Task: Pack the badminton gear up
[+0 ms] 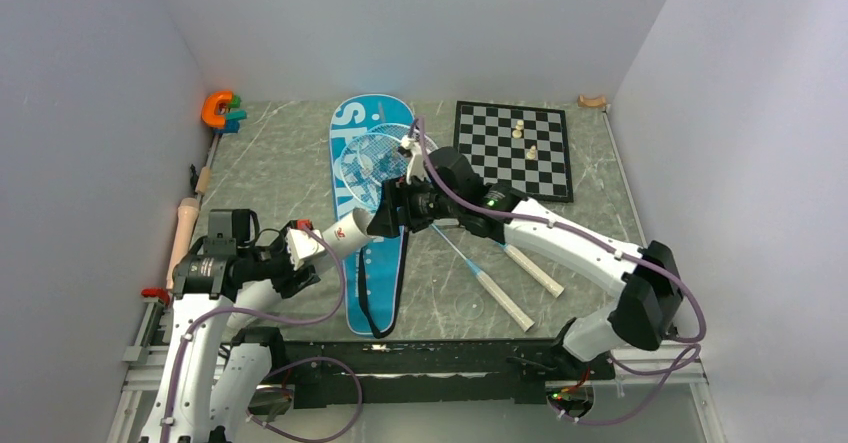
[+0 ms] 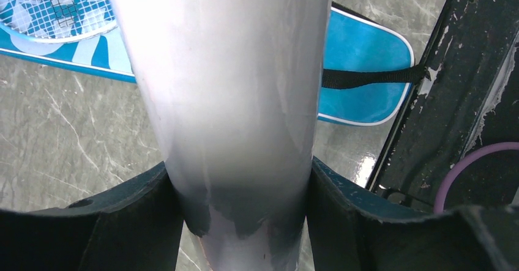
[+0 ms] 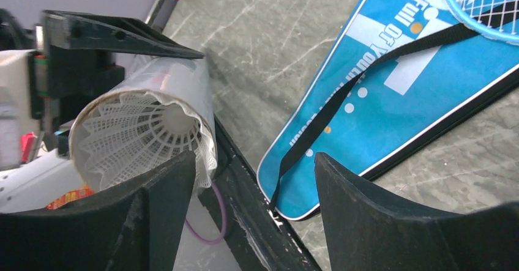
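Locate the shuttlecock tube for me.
Top view, left of centre: the left tool holds the tube, its mouth at the right tool, beside the blue bag.

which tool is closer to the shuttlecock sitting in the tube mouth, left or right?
Right. The right tool hangs open at the mouth of the tube, beside the shuttlecock; the left tool clamps the tube around its middle.
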Controlling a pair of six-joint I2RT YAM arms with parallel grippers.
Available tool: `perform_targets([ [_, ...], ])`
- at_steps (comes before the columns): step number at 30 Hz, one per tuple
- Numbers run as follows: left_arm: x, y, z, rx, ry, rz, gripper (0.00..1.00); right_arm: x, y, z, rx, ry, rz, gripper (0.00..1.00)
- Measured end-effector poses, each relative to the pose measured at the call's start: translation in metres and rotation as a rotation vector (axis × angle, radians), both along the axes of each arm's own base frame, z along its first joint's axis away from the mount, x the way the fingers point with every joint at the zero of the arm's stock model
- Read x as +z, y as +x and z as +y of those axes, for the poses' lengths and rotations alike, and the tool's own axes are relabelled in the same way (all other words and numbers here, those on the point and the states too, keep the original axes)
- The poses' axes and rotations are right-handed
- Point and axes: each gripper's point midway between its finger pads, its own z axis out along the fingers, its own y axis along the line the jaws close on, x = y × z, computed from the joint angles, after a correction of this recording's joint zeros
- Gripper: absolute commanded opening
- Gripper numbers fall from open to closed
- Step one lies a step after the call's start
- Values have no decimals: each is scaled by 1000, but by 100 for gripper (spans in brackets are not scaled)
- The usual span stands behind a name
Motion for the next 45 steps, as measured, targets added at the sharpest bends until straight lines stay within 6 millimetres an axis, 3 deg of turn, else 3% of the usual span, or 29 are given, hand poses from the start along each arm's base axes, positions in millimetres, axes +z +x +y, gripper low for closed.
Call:
perform_targets([
  [6, -2, -7, 0, 0, -1, 31, 47, -20, -2, 21, 23, -48, 8, 77],
  [11, -1, -10, -2, -9, -10, 34, 47, -17, -3, 34, 38, -39, -7, 79],
  [15, -1, -10, -3, -12, -13, 30, 47, -11, 0, 32, 32, -25, -12, 82],
  [18, -4, -10, -3, -14, -11, 26, 47, 6, 8, 18, 6, 4, -23, 84],
  [24, -9, -12, -2, -20, -6, 27, 47, 66, 40, -38, -142, 96, -123, 83],
  [27, -9, -12, -2, -20, -6, 27, 47, 69, 50, -56, -219, 69, -154, 79],
  [28, -9, -12, -2, -20, -6, 27, 47, 63, 55, -60, -246, 42, -153, 78],
  [31, -9, -12, -2, -20, -6, 27, 47, 17, 77, -73, -355, -120, -115, 73],
  [36, -9, -12, -2, -19, -7, 27, 47, -109, 104, -101, -487, -518, 9, 70],
  [39, -8, -13, -2, -18, -7, 22, 47, -161, 106, -122, -521, -707, 56, 67],
  [42, -8, -13, -2, -18, -7, 19, 47, -181, 109, -135, -549, -811, 62, 66],
  [45, -7, -14, -2, -18, -7, 13, 47, -181, 118, -138, -586, -837, 39, 66],
])
